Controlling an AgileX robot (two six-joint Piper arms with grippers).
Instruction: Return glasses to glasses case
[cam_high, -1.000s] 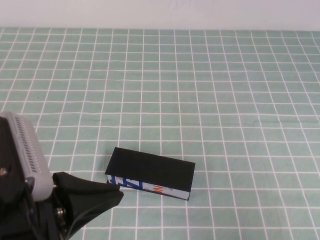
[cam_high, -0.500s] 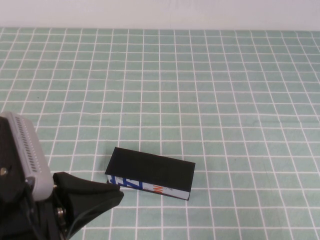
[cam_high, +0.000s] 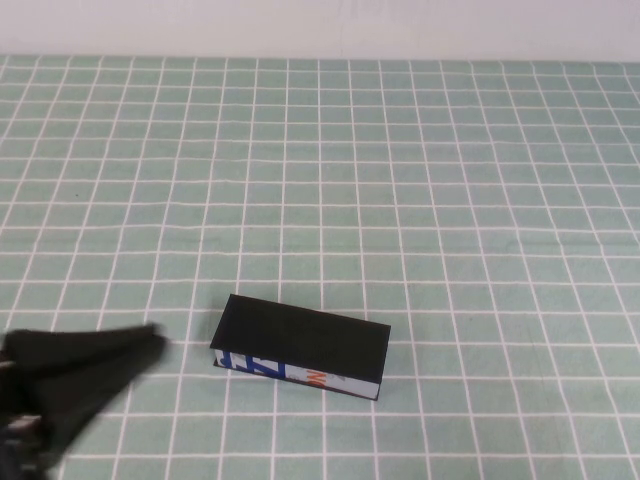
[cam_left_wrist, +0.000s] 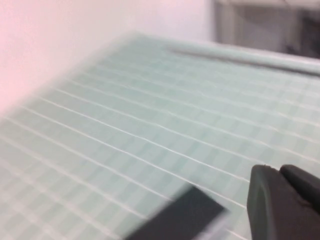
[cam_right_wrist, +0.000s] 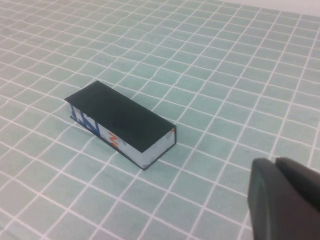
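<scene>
The glasses case (cam_high: 300, 347) lies closed on the green checked cloth at the front middle, its flat black lid on top and its white front edge with blue and orange markings facing me. It also shows in the right wrist view (cam_right_wrist: 120, 122) and, blurred, in the left wrist view (cam_left_wrist: 180, 220). The glasses are out of view. My left gripper (cam_high: 145, 343) is at the front left, a little left of the case, its fingers together and empty; it also shows in its own wrist view (cam_left_wrist: 277, 172). My right gripper (cam_right_wrist: 274, 162) is shut and empty, apart from the case, and is outside the high view.
The green cloth with white grid lines (cam_high: 420, 180) covers the whole table up to a pale wall at the back (cam_high: 320, 25). Nothing else stands on it.
My left arm has drawn back to the left and up, away from the case; its grey wrist housing has left the high view. The case has not moved.
</scene>
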